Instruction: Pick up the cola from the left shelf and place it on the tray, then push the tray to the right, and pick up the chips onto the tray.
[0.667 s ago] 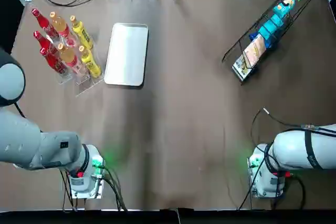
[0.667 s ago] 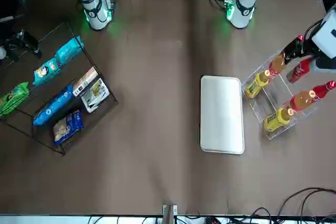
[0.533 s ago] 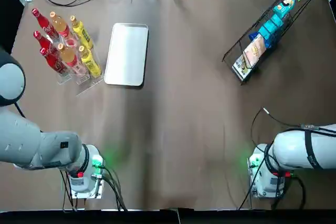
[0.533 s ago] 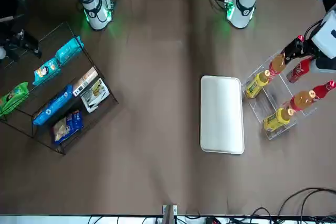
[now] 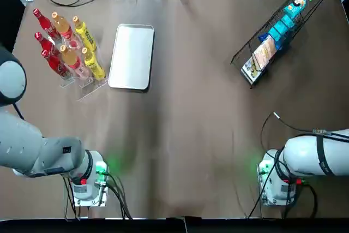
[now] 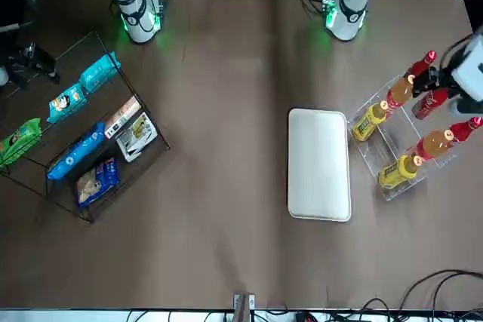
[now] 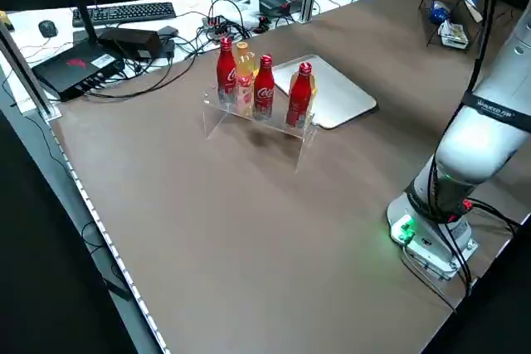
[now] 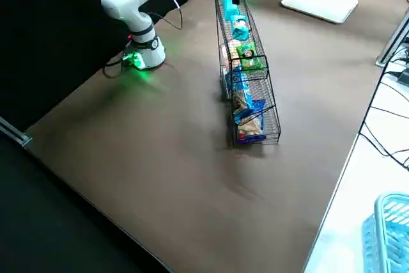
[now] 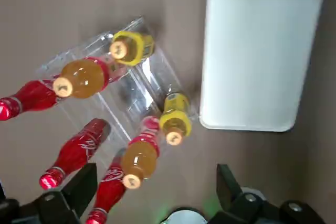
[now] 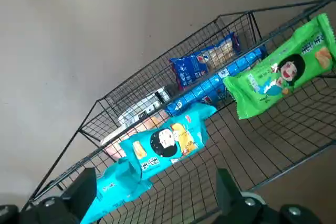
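The left gripper (image 9: 156,176) is hovering wide open and empty over the cola bottles (image 9: 77,151), far left. The right gripper (image 10: 155,178) is hanging open, empty, above the chips (image 10: 163,142), far right.

Brown table (image 5: 191,135), keyboard (image 7: 124,12) beyond it.

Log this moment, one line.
left gripper open over bottle shelf | right gripper open over snack rack | tray bare | cola unpicked
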Action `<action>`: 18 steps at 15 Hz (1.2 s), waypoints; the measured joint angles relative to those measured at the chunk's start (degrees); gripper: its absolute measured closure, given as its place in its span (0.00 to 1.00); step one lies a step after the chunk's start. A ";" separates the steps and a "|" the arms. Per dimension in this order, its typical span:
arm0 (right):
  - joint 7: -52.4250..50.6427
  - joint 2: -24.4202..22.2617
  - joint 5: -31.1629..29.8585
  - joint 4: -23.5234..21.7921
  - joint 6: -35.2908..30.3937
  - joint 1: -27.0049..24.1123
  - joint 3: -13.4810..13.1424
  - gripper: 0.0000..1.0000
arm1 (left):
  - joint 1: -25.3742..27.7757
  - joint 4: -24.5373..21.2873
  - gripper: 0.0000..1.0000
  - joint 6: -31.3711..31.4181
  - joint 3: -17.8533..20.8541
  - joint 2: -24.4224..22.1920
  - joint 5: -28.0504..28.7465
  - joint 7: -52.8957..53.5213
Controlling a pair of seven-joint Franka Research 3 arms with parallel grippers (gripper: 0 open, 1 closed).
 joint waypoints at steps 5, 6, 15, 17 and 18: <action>-0.30 0.49 0.00 -0.14 1.55 0.16 0.28 0.00 | 0.92 -14.15 0.00 16.38 8.52 -1.36 0.05 9.77; -1.62 0.72 0.00 -0.24 1.66 0.11 0.27 0.00 | 1.00 -18.28 0.00 20.62 9.89 -2.41 0.05 11.45; -19.12 5.35 -0.04 -3.29 1.24 -0.26 0.01 0.07 | 1.13 -33.59 0.01 27.73 18.04 -12.10 0.05 23.96; -20.81 5.49 -0.10 -4.11 1.12 -0.26 -0.01 0.08 | 1.11 -33.99 0.10 27.34 18.14 -13.33 0.05 24.05; -21.22 5.59 -0.17 -4.36 1.14 -0.27 -0.01 0.07 | 1.09 -34.14 0.12 27.20 18.14 -13.71 0.05 24.05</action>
